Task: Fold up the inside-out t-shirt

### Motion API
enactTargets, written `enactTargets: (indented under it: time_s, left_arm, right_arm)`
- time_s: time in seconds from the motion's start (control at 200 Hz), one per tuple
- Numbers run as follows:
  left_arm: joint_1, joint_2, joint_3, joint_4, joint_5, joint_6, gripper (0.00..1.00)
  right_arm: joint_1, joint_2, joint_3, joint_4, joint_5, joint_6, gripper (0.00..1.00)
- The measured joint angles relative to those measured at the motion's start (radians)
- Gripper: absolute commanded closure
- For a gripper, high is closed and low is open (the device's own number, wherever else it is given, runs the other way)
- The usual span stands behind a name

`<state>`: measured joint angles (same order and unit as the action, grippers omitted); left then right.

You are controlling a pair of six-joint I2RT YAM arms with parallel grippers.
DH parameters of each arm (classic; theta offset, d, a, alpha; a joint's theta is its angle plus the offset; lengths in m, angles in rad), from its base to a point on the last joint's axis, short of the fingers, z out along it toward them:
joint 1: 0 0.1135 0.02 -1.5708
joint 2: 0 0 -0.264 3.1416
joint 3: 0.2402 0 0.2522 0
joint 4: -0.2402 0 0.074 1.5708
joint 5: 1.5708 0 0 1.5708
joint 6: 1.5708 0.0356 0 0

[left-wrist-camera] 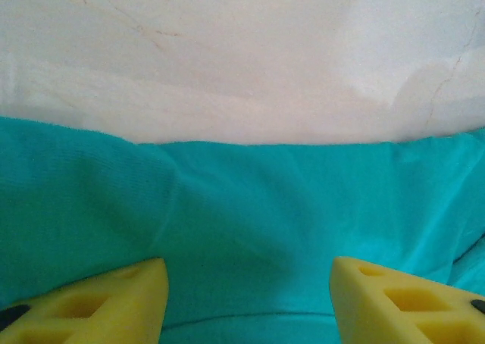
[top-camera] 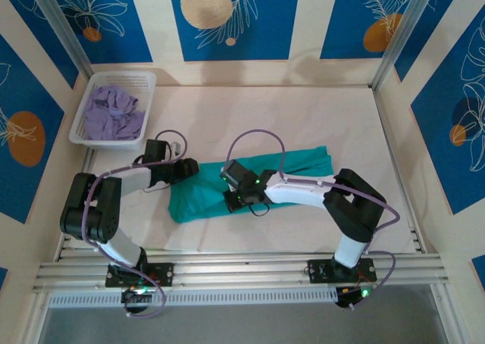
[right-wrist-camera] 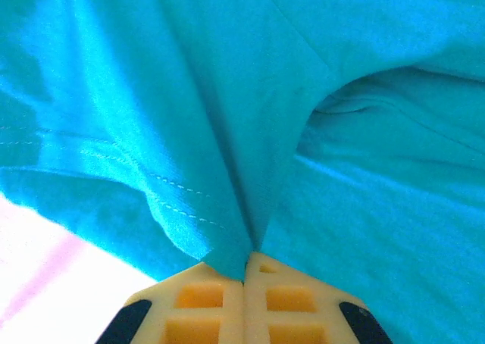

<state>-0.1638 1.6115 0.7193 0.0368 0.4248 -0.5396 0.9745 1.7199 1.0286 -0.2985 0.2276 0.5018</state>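
The teal inside-out t-shirt (top-camera: 295, 167) lies bunched in a long strip across the middle of the white table. My right gripper (top-camera: 236, 200) is at the strip's near edge, and in the right wrist view the right gripper (right-wrist-camera: 246, 264) is shut on a pinched fold of the t-shirt (right-wrist-camera: 250, 132), its stitched hem hanging to the left. My left gripper (top-camera: 188, 170) is at the strip's left end. In the left wrist view the left gripper (left-wrist-camera: 248, 287) stands open, yellow fingertips (left-wrist-camera: 129, 295) wide apart over the t-shirt (left-wrist-camera: 250, 207), its far edge meeting bare table.
A white basket (top-camera: 91, 94) with pale purple garments (top-camera: 112, 115) stands at the back left. The white table cover (top-camera: 303, 109) shows behind the shirt. Metal posts and patterned walls close in the back and sides; a rail runs along the near edge.
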Motion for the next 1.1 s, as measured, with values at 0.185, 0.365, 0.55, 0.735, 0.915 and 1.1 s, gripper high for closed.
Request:
enactTargets:
  time_s: [0.185, 0.365, 0.55, 0.735, 0.915, 1.1]
  left_arm:
    - [0.0, 0.0, 0.002, -0.002, -0.003, 0.0, 0.41]
    - [0.002, 0.0, 0.008, -0.01, -0.003, 0.0, 0.41]
    - [0.003, 0.002, 0.01, -0.013, -0.003, 0.0, 0.41]
    - [0.003, 0.004, 0.013, -0.015, -0.003, 0.0, 0.4]
    - [0.003, 0.007, 0.015, -0.015, -0.003, 0.0, 0.4]
    - [0.003, 0.007, 0.03, -0.03, -0.003, -0.001, 0.37]
  right_arm:
    - [0.0, -0.024, -0.014, 0.048, -0.021, 0.004, 0.74]
    - [0.001, -0.024, -0.014, 0.035, -0.001, -0.005, 0.67]
    - [0.002, -0.059, -0.015, 0.029, 0.024, -0.016, 0.67]
    - [0.003, -0.066, 0.01, 0.061, 0.017, -0.049, 0.74]
    - [0.007, 0.049, 0.125, 0.096, 0.003, -0.086, 0.82]
    - [0.006, 0.194, 0.135, 0.123, -0.027, -0.087, 0.86]
